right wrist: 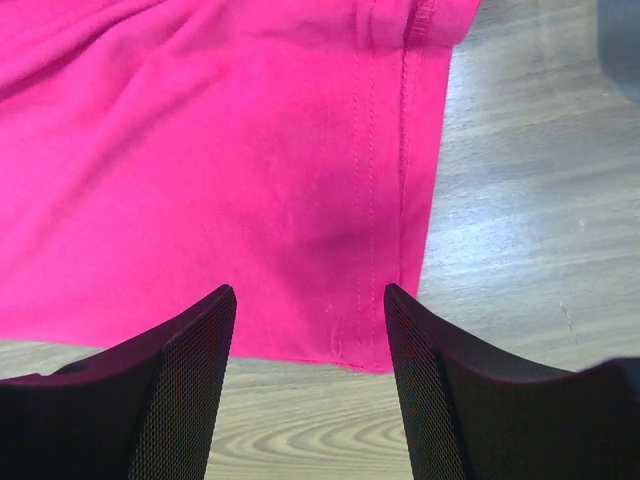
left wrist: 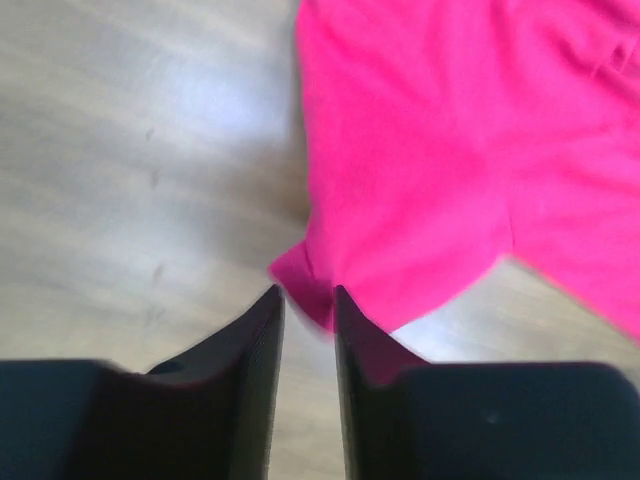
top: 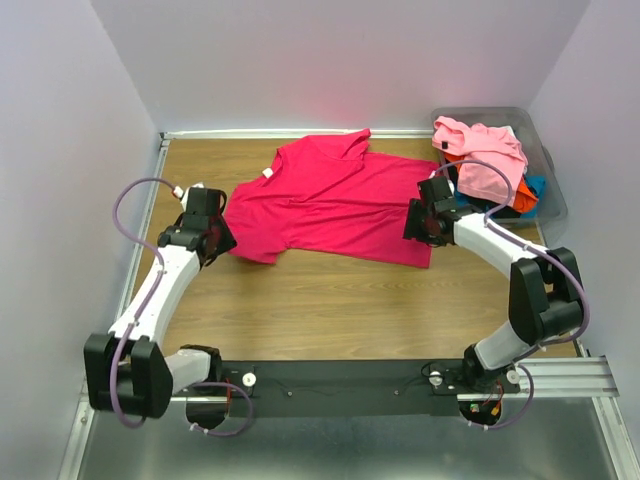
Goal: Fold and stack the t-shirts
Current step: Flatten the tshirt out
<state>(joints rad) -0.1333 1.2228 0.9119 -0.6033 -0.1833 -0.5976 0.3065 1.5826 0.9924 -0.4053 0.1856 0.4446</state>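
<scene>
Now, step in hand: laying out the crimson shirt point(top: 330, 200) for its first fold. No fold is made yet and nothing is stacked.
Arms: two, with bases at the near edge of the table point(top: 330, 310), one reaching to each end of the shirt.
Left hand point(left wrist: 308, 295): above the shirt's left end. The fingers stand a narrow gap apart, with bare table showing between them. A sleeve corner point(left wrist: 300, 275) sits right at the tips, and nothing looks clamped.
Right hand point(right wrist: 308, 295): above the shirt's right end. The fingers are wide apart and hold nothing, and the hem corner point(right wrist: 385, 340) lies between them.
Crimson shirt, position: on the table between the two hands, spread mostly flat with some wrinkles, its far edge reaching the back of the table.
Bin point(top: 555, 200): grey, in the far right corner, near the right hand and well apart from the left.
Bin contents: a pink shirt point(top: 485, 160) on top, with orange cloth point(top: 525, 197) and blue cloth point(top: 535, 183) beneath. The pile hides the exact number.
Count: one shirt on the table, at least three in the bin, two hands, one bin.
Next move, judged: each hand must close on its own corner. Both should then lift and carry together, so the cloth folds over evenly and does not drag askew.
</scene>
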